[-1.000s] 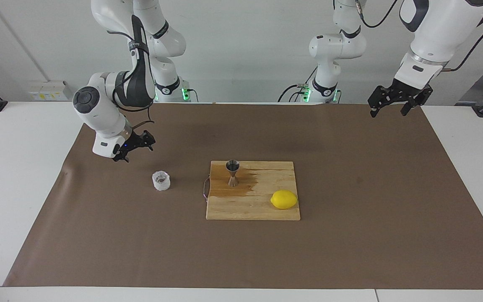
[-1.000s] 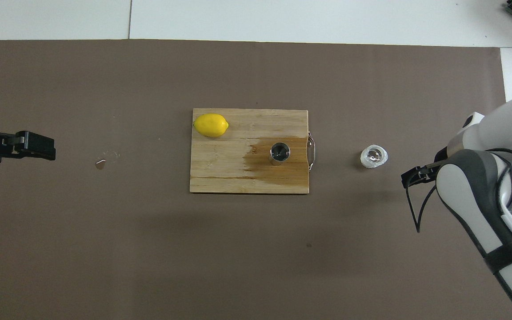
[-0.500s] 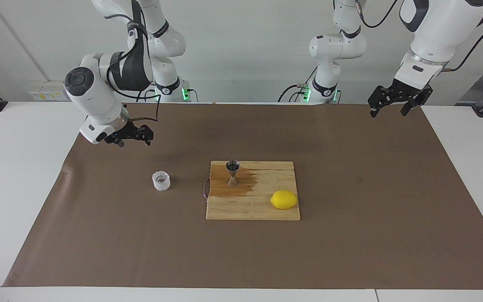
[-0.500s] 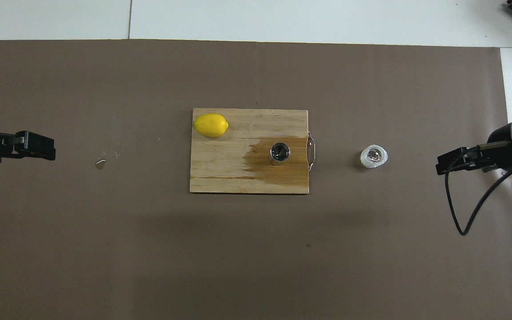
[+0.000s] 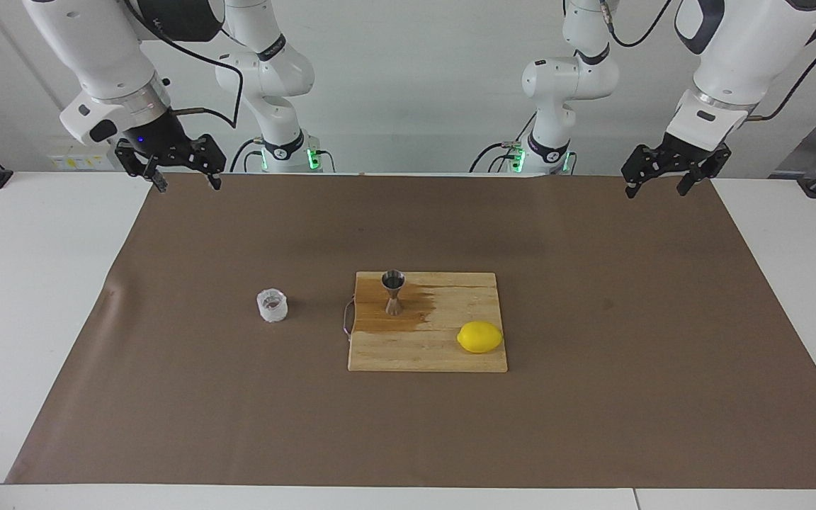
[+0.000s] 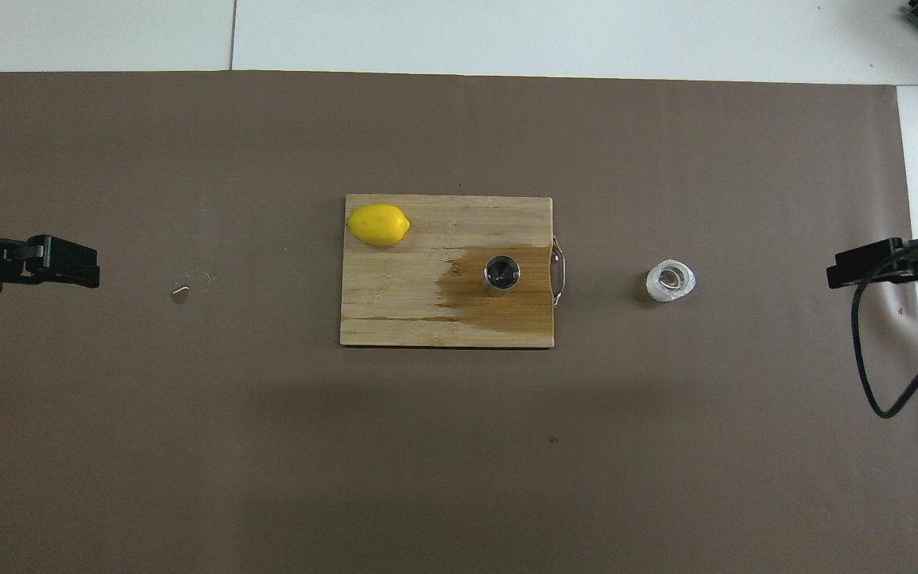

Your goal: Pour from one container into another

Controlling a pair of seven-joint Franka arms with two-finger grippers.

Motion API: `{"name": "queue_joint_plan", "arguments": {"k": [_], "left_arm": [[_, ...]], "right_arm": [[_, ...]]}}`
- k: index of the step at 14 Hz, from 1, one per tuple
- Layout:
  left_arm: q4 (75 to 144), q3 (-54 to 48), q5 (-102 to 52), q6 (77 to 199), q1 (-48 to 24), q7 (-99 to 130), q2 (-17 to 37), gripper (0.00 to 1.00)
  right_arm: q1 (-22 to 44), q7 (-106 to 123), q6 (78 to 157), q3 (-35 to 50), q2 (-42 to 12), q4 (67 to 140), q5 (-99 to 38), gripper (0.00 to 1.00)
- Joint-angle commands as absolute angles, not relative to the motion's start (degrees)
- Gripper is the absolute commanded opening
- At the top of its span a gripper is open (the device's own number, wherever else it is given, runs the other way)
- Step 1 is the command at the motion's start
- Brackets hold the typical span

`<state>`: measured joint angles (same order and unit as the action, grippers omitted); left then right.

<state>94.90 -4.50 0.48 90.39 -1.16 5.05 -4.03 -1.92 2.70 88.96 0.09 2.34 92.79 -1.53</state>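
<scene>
The small frosty glass cup [image 5: 272, 305] [image 6: 671, 281] stands upright on the brown mat, beside the cutting board toward the right arm's end of the table. The steel hourglass jigger [image 5: 393, 292] [image 6: 501, 276] stands upright on the wooden cutting board [image 5: 429, 354] [image 6: 395, 319], in a dark wet patch. My right gripper [image 5: 185, 183] [image 6: 865, 267] hangs open and empty, high over the mat at its own end, well clear of the cup. My left gripper [image 5: 657, 190] [image 6: 52, 263] waits open and empty above the mat's edge at its own end.
A yellow lemon [image 5: 479, 336] [image 6: 378, 224] lies on the board's corner farthest from the robots, toward the left arm's end. A small wet spot [image 6: 180, 295] marks the mat between the board and the left gripper. A black cable [image 6: 865, 375] dangles from the right arm.
The right arm has lifted almost straight up from beside the glass cup to a high spot over the mat at its own end. Cup, jigger and left arm have not moved.
</scene>
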Motion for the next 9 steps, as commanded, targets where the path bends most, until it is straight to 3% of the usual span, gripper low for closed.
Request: {"name": "queue_joint_plan", "arguments": {"k": [1,9], "left_arm": [[96.4,-4.3,-0.1,90.1,-1.1,4.8,-5.7,1.00],[96.4,-4.3,-0.1,90.1,-1.1,4.8,-5.7,1.00]], "right_arm": [[-2.5,1.0,89.1,0.4,2.5,92.6,-0.5,1.00],[-2.5,1.1,89.1,0.4,2.5,92.7,-0.4,1.00]]}}
